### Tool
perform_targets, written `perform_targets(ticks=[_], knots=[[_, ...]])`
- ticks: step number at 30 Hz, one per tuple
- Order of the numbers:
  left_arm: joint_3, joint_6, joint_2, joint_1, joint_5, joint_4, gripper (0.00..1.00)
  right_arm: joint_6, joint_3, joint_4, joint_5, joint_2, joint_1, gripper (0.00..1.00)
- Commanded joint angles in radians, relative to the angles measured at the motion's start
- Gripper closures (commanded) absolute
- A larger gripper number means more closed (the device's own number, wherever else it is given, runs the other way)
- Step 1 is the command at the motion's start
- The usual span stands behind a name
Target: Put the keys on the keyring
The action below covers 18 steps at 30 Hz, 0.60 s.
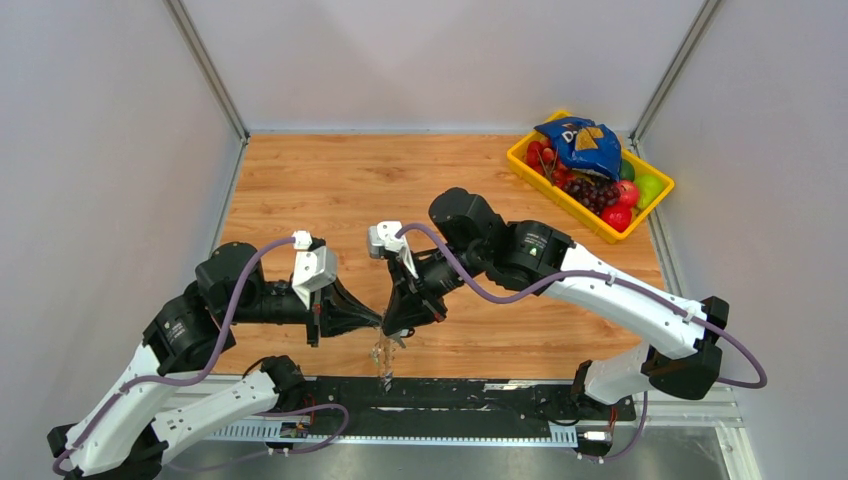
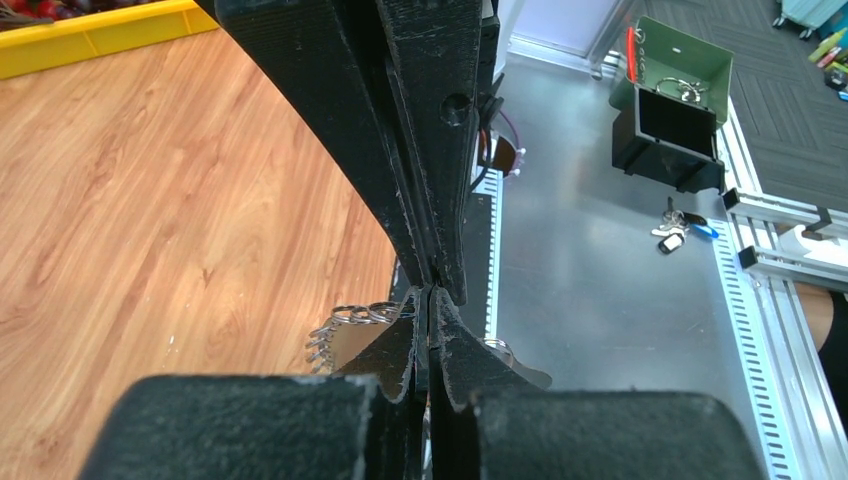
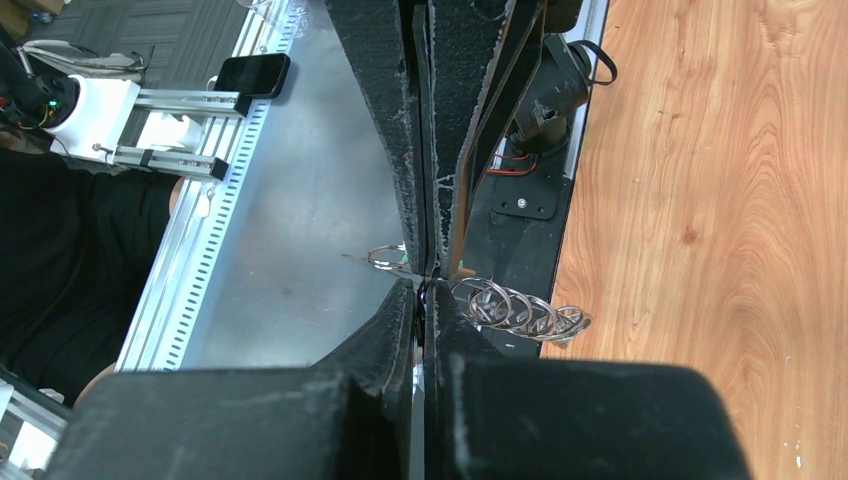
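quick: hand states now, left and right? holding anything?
Left hand: closed, tips at the keyring; whether it grips it cannot be told.
Right hand: closed on the keyring.

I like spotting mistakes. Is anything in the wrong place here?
Maybe. A small bunch of keys lies on the grey metal bench, off the wooden table and well away from the keyring. That looks odd, since keys should go onto that ring. Nothing looks spilled or broken.
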Motion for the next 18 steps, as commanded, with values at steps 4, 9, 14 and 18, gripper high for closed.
perform_targets(ticks=[4, 9, 14, 18], knots=[[-0.023, 0.012, -0.028, -0.003, -0.026, 0.083, 1.00, 0.009, 0.024, 0.063, 0.049, -0.047, 0.010, 0.89], [-0.030, -0.027, -0.074, -0.003, -0.050, 0.156, 1.00, 0.008, -0.029, 0.087, 0.100, -0.096, 0.011, 0.73], [-0.060, -0.057, -0.127, -0.003, -0.072, 0.255, 1.00, 0.026, -0.114, 0.139, 0.127, -0.140, 0.010, 0.68], [-0.083, -0.074, -0.146, -0.004, -0.072, 0.316, 1.00, 0.045, -0.166, 0.215, 0.140, -0.191, 0.010, 0.67]])
